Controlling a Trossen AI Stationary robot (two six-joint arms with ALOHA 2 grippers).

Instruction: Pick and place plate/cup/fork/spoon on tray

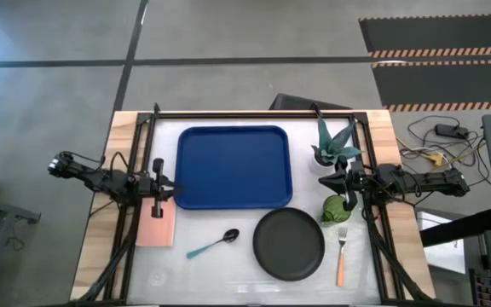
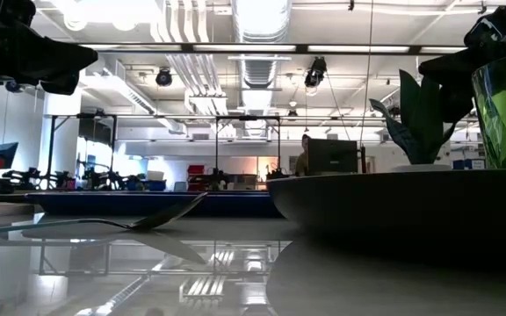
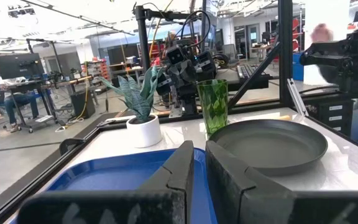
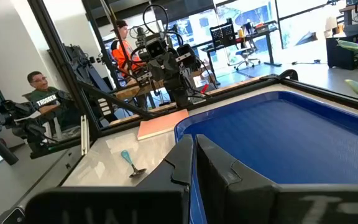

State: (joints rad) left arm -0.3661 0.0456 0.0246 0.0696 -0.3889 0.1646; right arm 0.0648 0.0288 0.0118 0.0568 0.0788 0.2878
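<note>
The blue tray point(image 1: 233, 166) lies at the table's far middle. The black plate point(image 1: 289, 244) rests flat near the front, right of the tray's near edge. The green cup point(image 1: 334, 209) stands upright between plate and plant. The blue-handled spoon point(image 1: 213, 244) lies left of the plate, the orange-handled fork point(image 1: 342, 256) right of it. My left gripper point(image 1: 176, 188) is shut and empty at the tray's left edge. My right gripper point(image 1: 324, 182) is shut and empty at the tray's right edge, just beyond the cup.
A spiky teal plant in a white pot point(image 1: 332, 145) stands right of the tray's far corner. A pink flat rectangle point(image 1: 155, 226) lies under the left arm. A black frame point(image 1: 254, 112) borders the table. People sit beyond the table point(image 4: 42, 102).
</note>
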